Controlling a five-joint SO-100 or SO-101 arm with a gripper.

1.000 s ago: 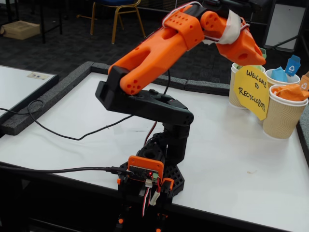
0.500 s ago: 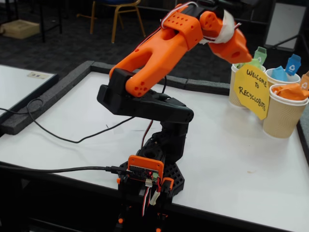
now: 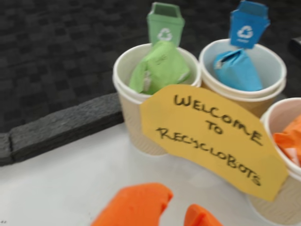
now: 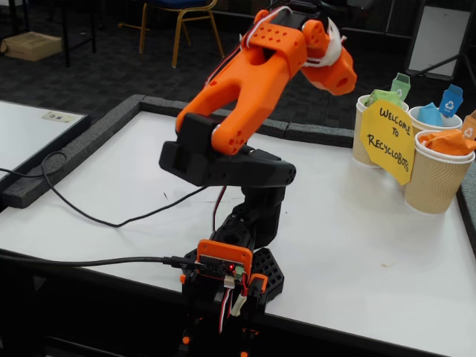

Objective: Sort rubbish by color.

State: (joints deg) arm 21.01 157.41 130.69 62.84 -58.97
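Note:
The rubbish lies in three tan paper cups. In the wrist view the green wad (image 3: 160, 68) fills the left cup (image 3: 129, 117) under a green bin tag. The blue wad (image 3: 237, 70) sits in the middle cup (image 3: 277, 75) under a blue tag. Only part of the orange wad (image 3: 289, 141) shows, in the cup at the right edge. My gripper (image 3: 178, 213) pokes in from the bottom edge, its orange fingertips slightly apart with nothing between them. In the fixed view the gripper (image 4: 343, 74) hangs high, left of the cups holding the green wad (image 4: 381, 97), blue wad (image 4: 430, 114) and orange wad (image 4: 446, 141).
A yellow "Welcome to Recyclobots" sign (image 4: 387, 137) leans against the fronts of the cups. Dark foam strips (image 4: 89, 141) border the white table (image 4: 372, 223). A black cable (image 4: 97, 216) trails left from the arm's base. Chairs stand on the dark floor behind.
The arm has drawn back to the left, away from the cups. The gripper has moved from just over the green cup to a spot clear of it.

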